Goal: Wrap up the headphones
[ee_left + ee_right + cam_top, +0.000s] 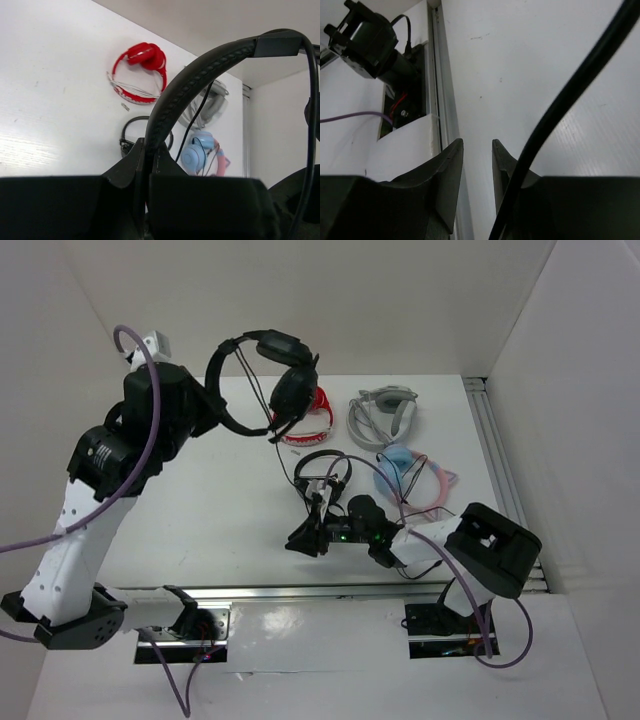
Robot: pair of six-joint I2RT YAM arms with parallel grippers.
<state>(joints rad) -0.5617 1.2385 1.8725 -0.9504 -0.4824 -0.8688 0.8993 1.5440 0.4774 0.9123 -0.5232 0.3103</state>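
Observation:
The large black headphones (275, 380) hang in the air at the back left, held by the headband. My left gripper (213, 400) is shut on that headband (200, 75), as the left wrist view (150, 145) shows. Their thin black cable (283, 455) drops from the earcups toward the table centre. My right gripper (298, 540) is low over the table near the front, jaws a little apart with nothing between them (477, 145). The cable (570, 95) crosses outside its right finger (502, 160), not inside the gap.
Red headphones (308, 420), grey headphones (385, 412), a blue and pink pair (410, 478) and a small black on-ear pair (325, 468) lie at the back and middle of the table. A metal rail (442, 90) runs along the front edge.

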